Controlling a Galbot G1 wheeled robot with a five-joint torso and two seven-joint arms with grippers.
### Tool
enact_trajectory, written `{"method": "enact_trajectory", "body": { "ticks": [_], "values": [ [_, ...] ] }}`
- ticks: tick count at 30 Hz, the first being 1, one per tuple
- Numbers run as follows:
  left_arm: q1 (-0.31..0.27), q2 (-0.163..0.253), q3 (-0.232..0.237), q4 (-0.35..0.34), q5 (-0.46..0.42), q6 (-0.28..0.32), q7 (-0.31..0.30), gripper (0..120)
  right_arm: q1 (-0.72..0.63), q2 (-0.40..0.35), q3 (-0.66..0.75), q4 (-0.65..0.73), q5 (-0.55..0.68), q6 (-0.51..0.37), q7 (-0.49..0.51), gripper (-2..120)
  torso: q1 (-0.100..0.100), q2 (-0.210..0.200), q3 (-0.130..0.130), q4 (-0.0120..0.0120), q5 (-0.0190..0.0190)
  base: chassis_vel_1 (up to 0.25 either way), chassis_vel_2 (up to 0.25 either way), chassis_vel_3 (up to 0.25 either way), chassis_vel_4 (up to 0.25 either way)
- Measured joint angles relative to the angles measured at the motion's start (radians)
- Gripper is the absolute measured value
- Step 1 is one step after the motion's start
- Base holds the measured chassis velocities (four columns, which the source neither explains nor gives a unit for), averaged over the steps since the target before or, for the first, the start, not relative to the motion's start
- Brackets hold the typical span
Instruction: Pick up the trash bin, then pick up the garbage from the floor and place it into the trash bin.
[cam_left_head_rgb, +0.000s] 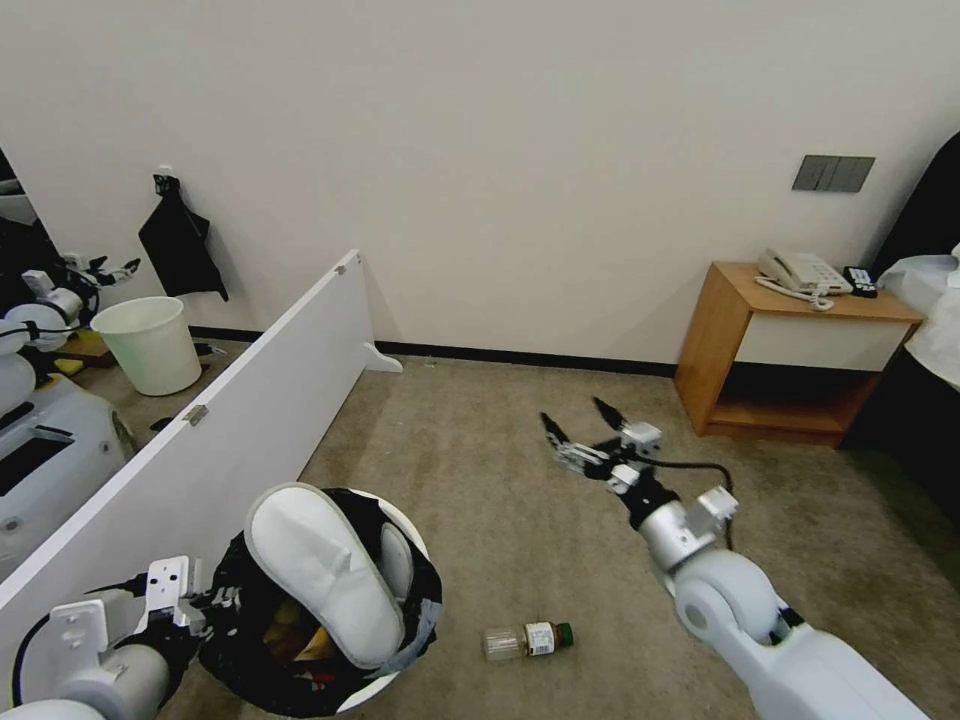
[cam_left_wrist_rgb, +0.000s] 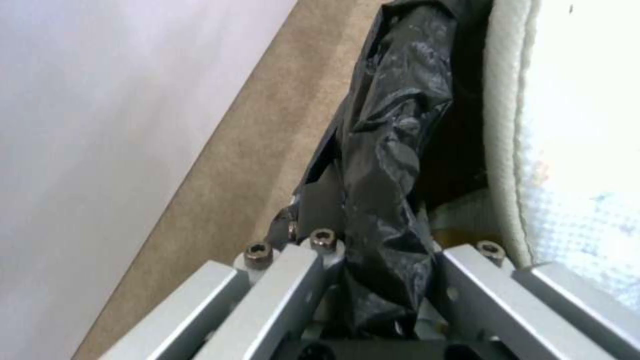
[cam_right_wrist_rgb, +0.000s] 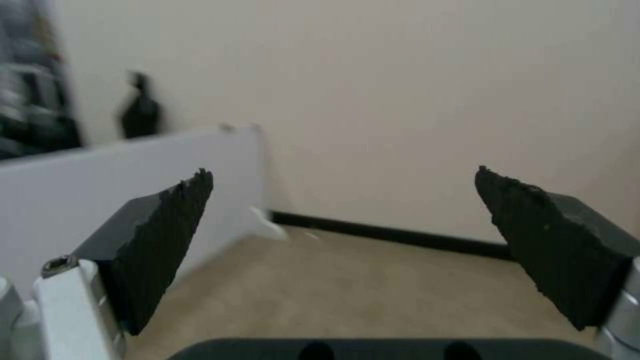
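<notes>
Bin held at my left, one bottle left on the carpet.

My left gripper (cam_left_head_rgb: 205, 605) is clamped on the rim of the trash bin (cam_left_head_rgb: 405, 525), pinching the black liner (cam_left_wrist_rgb: 387, 165) so the bin stays close by my left side with its mouth up. A white slipper (cam_left_head_rgb: 320, 570) stands on end in it, sticking out over the rim, with other litter beneath it. My right gripper (cam_left_head_rgb: 585, 425) hangs in the air over the floor (cam_left_head_rgb: 480, 470), fingers (cam_right_wrist_rgb: 160, 240) spread wide with nothing between them, pointing toward the far wall. The bottle (cam_left_head_rgb: 528, 640), clear with a green cap, lies on its side just right of the bin, nearer to me than the right gripper, so I judge it the remaining pickup.
</notes>
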Motion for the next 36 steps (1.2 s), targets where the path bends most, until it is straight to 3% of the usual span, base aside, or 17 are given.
{"method": "enact_trajectory", "body": {
  "ticks": [7, 13, 25, 36],
  "values": [
    [0.016, -0.044, -0.013, 0.000, 0.047, 0.000, 0.012, 2, -0.216, 0.065, 0.169, 0.020, -0.121, 0.003, -0.012, 100, 0.000, 0.000, 0.000, -0.0002, 0.0000, 0.000, 0.000, 0.000, 0.000],
    [0.020, -0.065, -0.009, 0.003, 0.080, 0.000, 0.018, 2, -0.298, 0.141, 0.253, 0.027, -0.175, 0.008, -0.052, 100, 0.000, 0.000, 0.000, 0.0000, -0.0001, 0.000, 0.000, 0.000, 0.000],
    [0.030, -0.080, 0.003, -0.006, 0.096, 0.000, 0.021, 2, -0.364, 0.227, 0.305, 0.030, -0.227, 0.034, -0.099, 100, 0.000, 0.000, 0.000, 0.0000, -0.0002, 0.000, 0.000, 0.000, 0.000],
    [0.038, -0.081, 0.001, -0.016, 0.095, 0.000, 0.021, 2, -0.374, 0.226, 0.310, 0.026, -0.222, 0.045, -0.115, 100, 0.000, 0.000, 0.000, 0.0000, -0.0001, 0.000, 0.000, 0.000, 0.000]
  ]
}}
